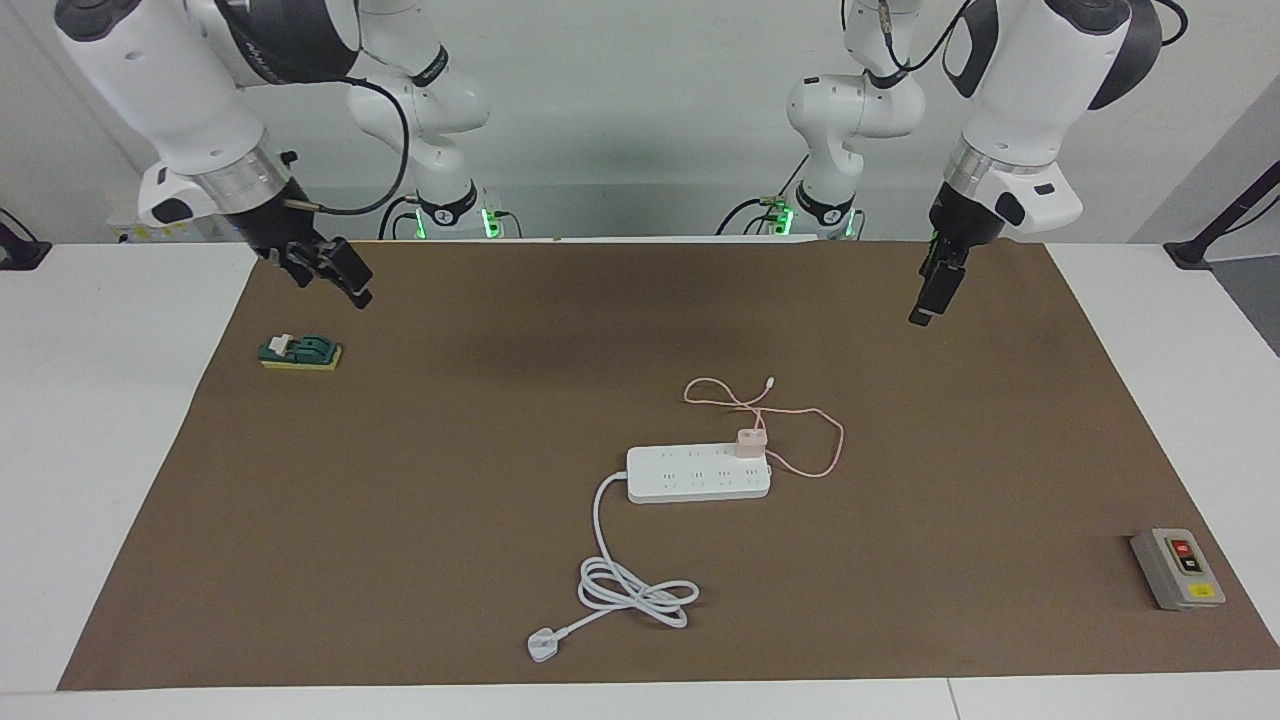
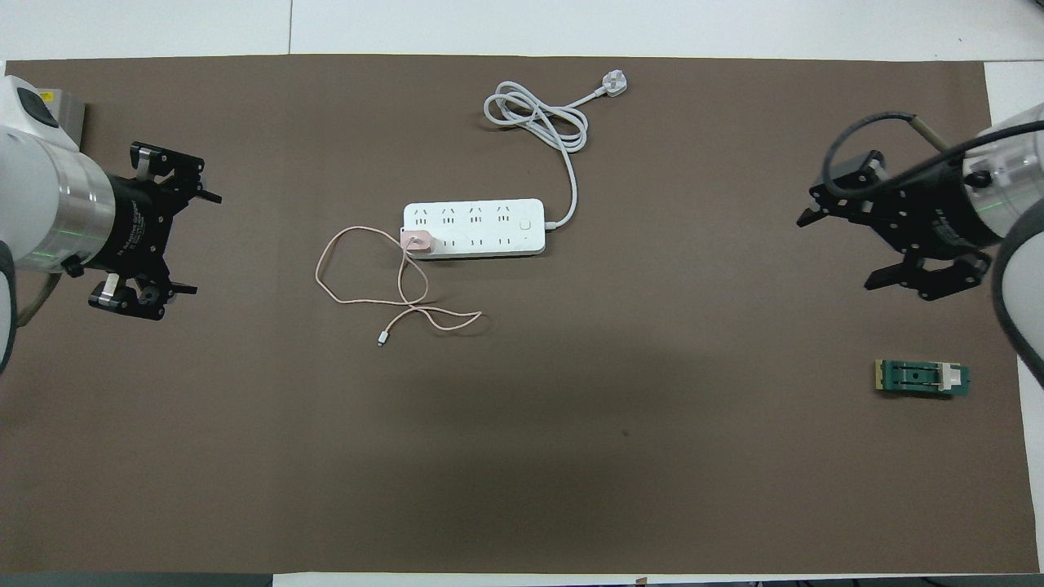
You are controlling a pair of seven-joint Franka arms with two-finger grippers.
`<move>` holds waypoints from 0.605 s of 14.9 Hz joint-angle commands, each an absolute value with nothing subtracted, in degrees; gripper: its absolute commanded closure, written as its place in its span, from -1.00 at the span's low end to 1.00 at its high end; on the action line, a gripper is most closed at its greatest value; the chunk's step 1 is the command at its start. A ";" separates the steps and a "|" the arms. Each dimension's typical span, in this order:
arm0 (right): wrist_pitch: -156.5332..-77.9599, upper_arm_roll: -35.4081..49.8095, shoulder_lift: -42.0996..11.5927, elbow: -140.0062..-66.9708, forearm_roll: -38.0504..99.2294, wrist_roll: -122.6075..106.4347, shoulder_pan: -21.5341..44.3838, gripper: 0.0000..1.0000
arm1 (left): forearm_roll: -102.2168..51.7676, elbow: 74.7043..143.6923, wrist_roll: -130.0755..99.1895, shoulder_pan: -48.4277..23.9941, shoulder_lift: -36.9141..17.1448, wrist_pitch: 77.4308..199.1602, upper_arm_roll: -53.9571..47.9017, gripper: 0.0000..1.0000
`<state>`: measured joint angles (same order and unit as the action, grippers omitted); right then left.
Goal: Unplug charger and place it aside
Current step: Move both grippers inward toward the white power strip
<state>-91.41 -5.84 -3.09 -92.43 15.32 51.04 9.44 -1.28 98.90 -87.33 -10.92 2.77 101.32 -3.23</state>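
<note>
Still plugged: charger (image 1: pixel 750 442) sits in power strip (image 1: pixel 699 473) socket at strip's left-arm end, mid bench (image 1: pixel 640 320), cable (image 1: pixel 812 440) looped loose toward 12 o'clock in facing view. Judge it light, rigid cube; cable limp. Pinch cube's flat sides, not cable; strip may lift. My left claw (image 2: pixel 147 230) spread wide, empty, hanging well apart. Right claw (image 2: pixel 877 244) likewise spread, empty, moving.

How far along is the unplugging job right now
Nothing looks done yet: the charger sits plugged into the power strip at its left-arm end, its cable looped on the mat. Nothing is in hand: the left gripper and the right gripper are both open, raised over the mat's two ends, away from the strip. Left to do: reach in, pull the charger out and set it aside.
</note>
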 commanded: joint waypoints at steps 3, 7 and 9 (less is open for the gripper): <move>-98.68 -5.71 -7.72 -95.01 25.64 70.81 10.81 -1.00 | -1.14 96.96 -101.57 -16.78 -5.07 102.83 -2.46 -1.00; -109.48 -5.71 -11.68 -97.72 30.41 79.26 16.42 -1.00 | -1.67 96.68 -107.39 -18.89 -8.52 104.58 -2.55 -1.00; -114.76 -5.71 -13.96 -98.70 35.29 82.43 19.33 -1.00 | -1.67 97.21 -110.72 -19.60 -10.27 107.65 -2.55 -1.00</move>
